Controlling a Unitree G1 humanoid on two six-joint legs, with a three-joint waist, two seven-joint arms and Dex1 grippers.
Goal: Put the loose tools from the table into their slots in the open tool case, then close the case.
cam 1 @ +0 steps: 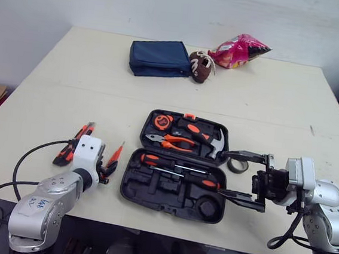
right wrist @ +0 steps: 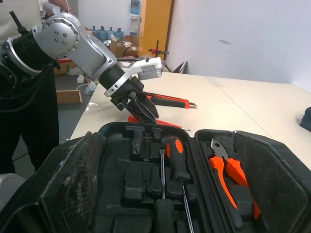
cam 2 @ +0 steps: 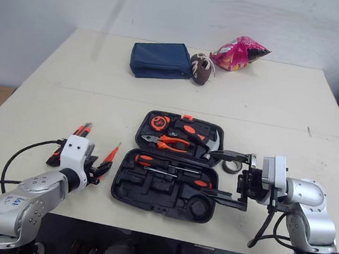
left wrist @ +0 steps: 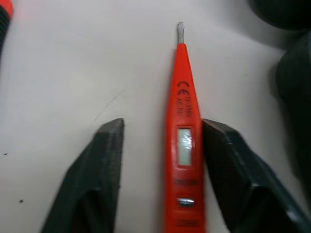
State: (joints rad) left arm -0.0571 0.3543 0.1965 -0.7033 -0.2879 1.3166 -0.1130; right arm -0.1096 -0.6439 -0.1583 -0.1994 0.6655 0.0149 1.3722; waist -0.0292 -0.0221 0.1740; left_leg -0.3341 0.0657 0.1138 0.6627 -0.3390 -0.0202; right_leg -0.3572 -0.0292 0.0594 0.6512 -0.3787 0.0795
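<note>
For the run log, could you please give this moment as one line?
left hand: open, straddling orange tester | right hand: open by tool case | tool case: open

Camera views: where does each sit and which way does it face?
Eye views: on the head, facing down at the tool case; left arm and right arm show.
Left wrist view: along open jaws at the tester pen.
Right wrist view: between open jaws, across the case to the left arm.
All show the pen.

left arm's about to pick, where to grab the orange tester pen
Grip the orange tester pen across its wide body near the display window, coming from above: it lies flat on the table, and the left gripper straddles it there, open.
</note>
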